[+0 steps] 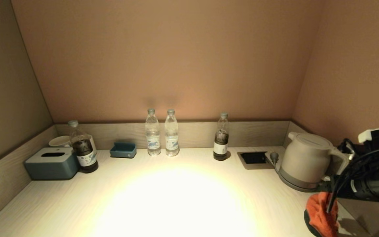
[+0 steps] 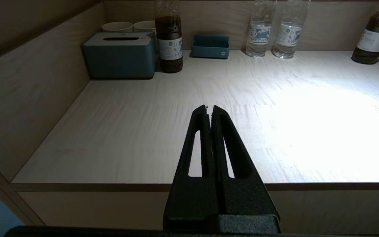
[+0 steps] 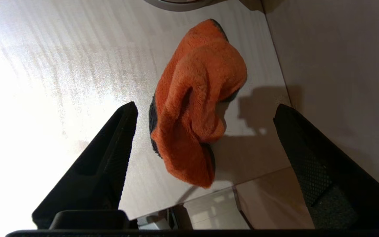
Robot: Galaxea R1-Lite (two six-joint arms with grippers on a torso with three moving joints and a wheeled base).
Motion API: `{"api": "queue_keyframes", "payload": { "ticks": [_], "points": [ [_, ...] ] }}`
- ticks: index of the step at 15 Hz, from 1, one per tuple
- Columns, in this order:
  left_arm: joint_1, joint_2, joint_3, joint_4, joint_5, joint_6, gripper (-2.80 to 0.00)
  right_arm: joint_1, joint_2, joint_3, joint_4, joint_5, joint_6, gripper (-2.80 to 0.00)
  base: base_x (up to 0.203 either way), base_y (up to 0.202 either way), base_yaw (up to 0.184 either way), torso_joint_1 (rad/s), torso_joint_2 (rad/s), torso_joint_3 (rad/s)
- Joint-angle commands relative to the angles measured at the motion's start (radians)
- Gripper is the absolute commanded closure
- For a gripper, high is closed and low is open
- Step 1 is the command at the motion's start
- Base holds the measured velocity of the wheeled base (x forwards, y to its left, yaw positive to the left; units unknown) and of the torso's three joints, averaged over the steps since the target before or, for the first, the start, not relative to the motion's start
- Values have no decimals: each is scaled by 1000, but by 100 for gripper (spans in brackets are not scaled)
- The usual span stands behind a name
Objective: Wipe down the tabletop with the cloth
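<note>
Right hand (image 3: 206,112) is hovering wide open, gripping nothing, above the crumpled orange terry cloth (image 3: 194,105) lying near the white kettle (image 1: 304,161) on the pale wood-grain worktop (image 1: 176,197).

A robot's right arm (image 1: 373,177), a stack of black cylindrical housings capped by a white block and draped in looping black cables, ends in a right gripper (image 3: 206,108) of two matte black, pebble-textured wedge fingers, matching the slotted, tapering black left gripper (image 2: 209,110).

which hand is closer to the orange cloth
Right. The right hand hangs open just above the cloth at the tabletop's near right corner; the left hand, shut, sits far off on the left.
</note>
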Motion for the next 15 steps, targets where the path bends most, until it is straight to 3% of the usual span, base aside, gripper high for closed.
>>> {"api": "queue_keyframes", "payload": {
  "ticks": [1, 2, 3, 8, 15],
  "points": [
    [0, 0, 0, 0, 0, -1, 0, 8, -159, 3, 63, 12, -2, -280, 0, 0, 0, 0, 0, 0],
    [1, 0, 0, 0, 0, -1, 0, 12, -236, 4, 94, 35, -6, -280, 0, 0, 0, 0, 0, 0],
    [0, 0, 0, 0, 0, -1, 0, 15, -311, 5, 132, 75, -19, 0, 0, 0, 0, 0, 0, 0],
    [0, 0, 0, 0, 0, -1, 0, 20, -530, 3, 251, 266, -78, 0, 0, 0, 0, 0, 0, 0],
    [0, 0, 0, 0, 0, -1, 0, 1, -814, -9, 327, 388, -73, 0, 0, 0, 0, 0, 0, 0]
  ]
}}
